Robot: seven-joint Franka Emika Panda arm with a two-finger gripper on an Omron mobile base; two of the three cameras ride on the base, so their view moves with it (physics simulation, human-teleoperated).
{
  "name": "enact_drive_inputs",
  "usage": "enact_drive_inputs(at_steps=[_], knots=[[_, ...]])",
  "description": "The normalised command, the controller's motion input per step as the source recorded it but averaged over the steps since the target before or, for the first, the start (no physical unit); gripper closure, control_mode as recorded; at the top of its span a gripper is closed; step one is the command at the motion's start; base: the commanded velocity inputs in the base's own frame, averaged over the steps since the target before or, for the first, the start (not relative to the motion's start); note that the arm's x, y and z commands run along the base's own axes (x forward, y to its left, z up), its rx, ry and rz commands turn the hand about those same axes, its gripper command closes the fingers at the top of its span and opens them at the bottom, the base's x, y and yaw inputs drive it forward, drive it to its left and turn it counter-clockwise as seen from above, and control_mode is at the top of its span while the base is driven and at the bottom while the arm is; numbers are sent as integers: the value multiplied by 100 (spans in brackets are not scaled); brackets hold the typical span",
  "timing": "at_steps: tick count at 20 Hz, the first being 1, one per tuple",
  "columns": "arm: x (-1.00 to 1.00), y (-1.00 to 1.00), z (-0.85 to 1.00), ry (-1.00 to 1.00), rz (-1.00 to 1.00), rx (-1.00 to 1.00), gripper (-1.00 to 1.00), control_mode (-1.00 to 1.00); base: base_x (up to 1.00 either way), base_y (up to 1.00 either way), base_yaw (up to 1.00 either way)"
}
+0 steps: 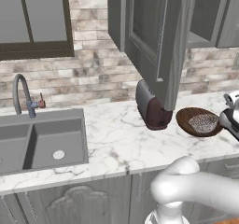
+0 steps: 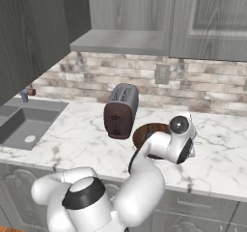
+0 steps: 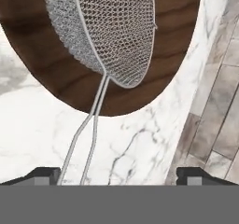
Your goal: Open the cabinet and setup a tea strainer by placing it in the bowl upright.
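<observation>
The strainer [image 3: 109,29] sits in the bowl [image 3: 42,73] at the top of the hand view, its wire handle trailing down between your spread fingertips [image 3: 120,174], nothing gripped. Withdraw straight back; avoid snagging the handle or tipping it.
</observation>
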Motion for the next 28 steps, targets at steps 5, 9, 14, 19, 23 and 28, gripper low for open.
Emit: enact_drive_inputs(at_steps=[5,9,14,19,23,28], knots=[[-15,0,-25,33,0,0,-100,-100,0,0,0],[-48,-3,-41,1,3,4,-100,-100,0,0,0],[-14,-10,-26,-1,1,10,-100,-100,0,0,0],[-6,-6,19,1,0,9,-100,-100,0,0,0],[5,0,30,22,0,0,-100,-100,0,0,0],[-1,0,42,16,0,0,-100,-100,0,0,0]])
